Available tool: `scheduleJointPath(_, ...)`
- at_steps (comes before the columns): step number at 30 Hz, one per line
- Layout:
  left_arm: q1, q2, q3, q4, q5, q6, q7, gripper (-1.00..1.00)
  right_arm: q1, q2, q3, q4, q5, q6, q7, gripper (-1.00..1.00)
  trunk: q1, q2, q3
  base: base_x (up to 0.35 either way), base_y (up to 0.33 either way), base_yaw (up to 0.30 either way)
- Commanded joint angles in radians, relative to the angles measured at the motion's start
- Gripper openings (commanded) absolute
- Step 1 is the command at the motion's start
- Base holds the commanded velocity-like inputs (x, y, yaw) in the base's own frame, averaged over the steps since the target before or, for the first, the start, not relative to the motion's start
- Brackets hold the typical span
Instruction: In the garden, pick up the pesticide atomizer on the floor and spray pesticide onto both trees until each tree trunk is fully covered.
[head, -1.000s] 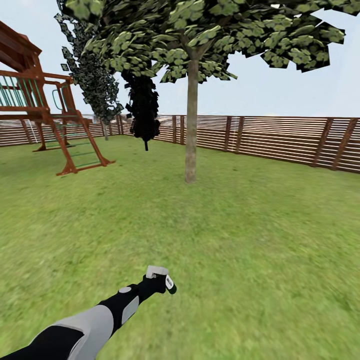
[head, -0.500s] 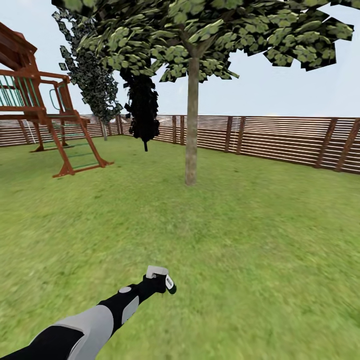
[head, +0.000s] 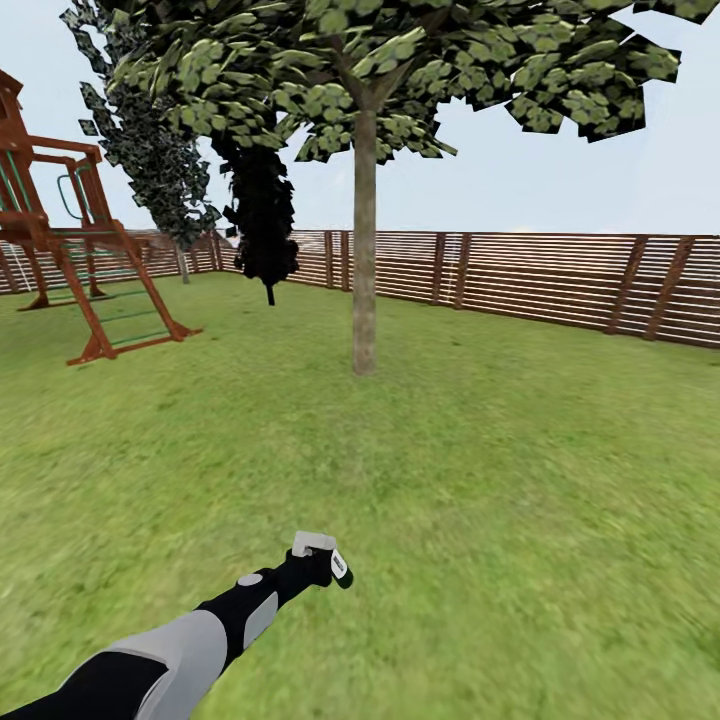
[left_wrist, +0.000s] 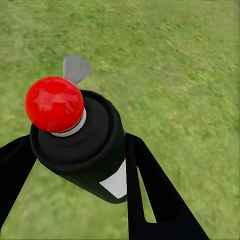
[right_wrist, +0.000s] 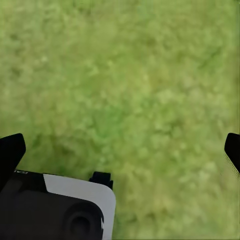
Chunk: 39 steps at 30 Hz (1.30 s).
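The left gripper (left_wrist: 75, 165) is clamped on the dark, white-labelled pesticide atomizer (left_wrist: 82, 140); the right gripper's (right_wrist: 120, 145) fingers stand apart. Spraying from here risks missing the grey-brown tree trunk (head: 364, 240), well apart.

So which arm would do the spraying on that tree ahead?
The left. Its end effector already grips the spray bottle, stretched toward the tree trunk. The right end effector hangs open over grass.

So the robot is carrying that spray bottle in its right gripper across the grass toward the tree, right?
Not quite: the left gripper is carrying the spray bottle, as the left wrist view shows. The rest holds: it is out over the grass, with the tree ahead.
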Motion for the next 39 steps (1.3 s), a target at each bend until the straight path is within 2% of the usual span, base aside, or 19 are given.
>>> scheduleJointPath(1, -0.001, 0.0, -0.008, 0.002, 0.011, -0.004, -0.002, -1.0, -0.002, 0.0, 0.007, 0.004, -0.008, -0.007, 0.005, 1.0, 0.001, -0.001, -0.001, 0.35, 0.0, -0.008)
scheduleJointPath(39, -0.001, -0.001, -0.009, 0.002, 0.011, -0.004, -0.002, -1.0, -0.002, 0.0, 0.007, 0.004, -0.008, -0.007, 0.004, 1.0, 0.001, -0.001, -0.001, 0.35, 0.0, 0.0)
